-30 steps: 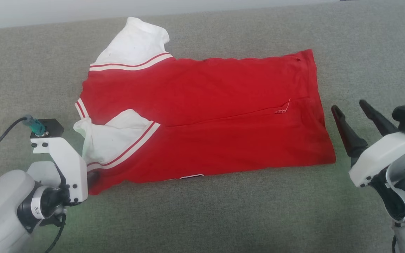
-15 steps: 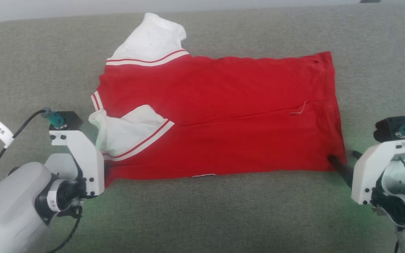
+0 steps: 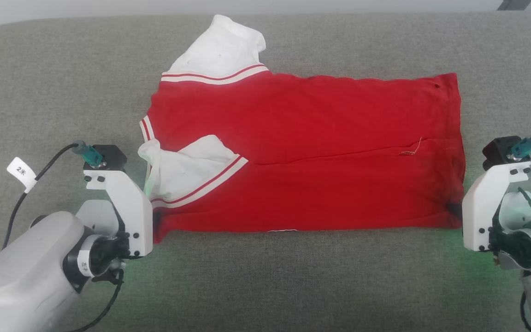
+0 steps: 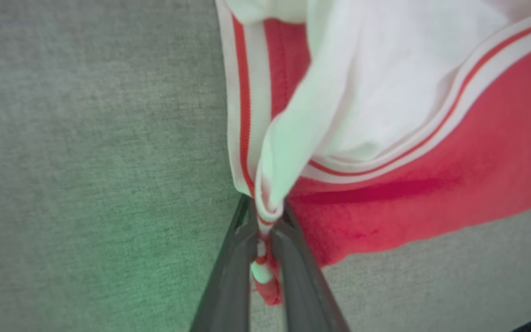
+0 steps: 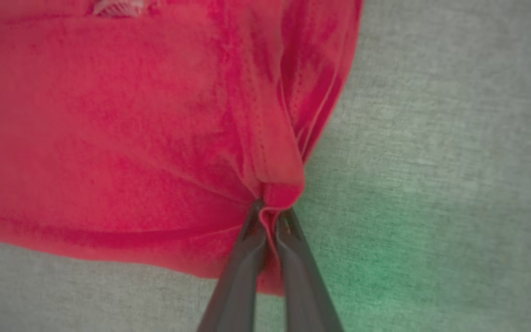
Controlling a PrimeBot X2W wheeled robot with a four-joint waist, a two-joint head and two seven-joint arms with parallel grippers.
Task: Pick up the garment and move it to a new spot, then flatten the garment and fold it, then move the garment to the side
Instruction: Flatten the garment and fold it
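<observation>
Two corner grips hold the soft, light garment, lying centre frame on the grey surface: left end effector clamped on its lower-left striped corner, right end effector on its lower-right hem corner, suiting limp cloth likely to sag between.

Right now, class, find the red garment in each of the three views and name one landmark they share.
Head view: the garment lies across the middle, sleeves toward the left.
Left wrist view: upper right, striped corner pinched in the left tool.
Right wrist view: upper left, red corner pinched in the right tool.
Shared landmark: the grey fabric surface beneath.
</observation>
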